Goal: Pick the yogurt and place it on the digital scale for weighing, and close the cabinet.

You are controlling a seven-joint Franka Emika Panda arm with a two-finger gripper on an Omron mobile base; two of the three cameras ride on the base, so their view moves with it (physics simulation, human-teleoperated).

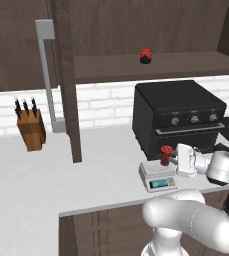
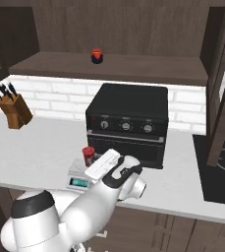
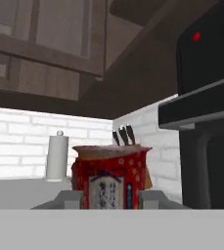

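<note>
Now, yogurt: the yogurt (image 1: 166, 154) stands upright on the platform of the digital scale (image 1: 157, 176); from the right base camera it (image 2: 88, 156) rises at the scale's back edge, close in front of the oven door.
Yogurt, close up: in the hand view the yogurt (image 3: 110, 177) sits dead centre, red with a printed label, between the two finger tips.
Tool: the tool (image 1: 174, 159) reaches in level from the right, at the cup's side; its fingers flank the cup closely, but I cannot tell whether they press it or stand just clear.
Digital scale: low and pale, teal display lit on its front, it (image 2: 80, 175) rests on the desk (image 1: 46, 175) near the front edge, just ahead of the black oven (image 1: 178, 116).
Cabinet: the cabinet (image 1: 66, 75) hangs above the desk with its door swung out, edge-on, its long grey bar handle (image 1: 48, 75) facing left; a second door (image 2: 221, 93) stands open at the far right.
Shelf: a squat jar (image 1: 145, 56) with a red top and dark bottom sits on the open cabinet shelf, above the oven.
Desk, left: a wooden knife block (image 1: 31, 127) stands by the white brick wall, well apart from the scale.
Far end: a white roll on a stand (image 3: 57, 157) shows beyond the cup in the hand view.
</note>
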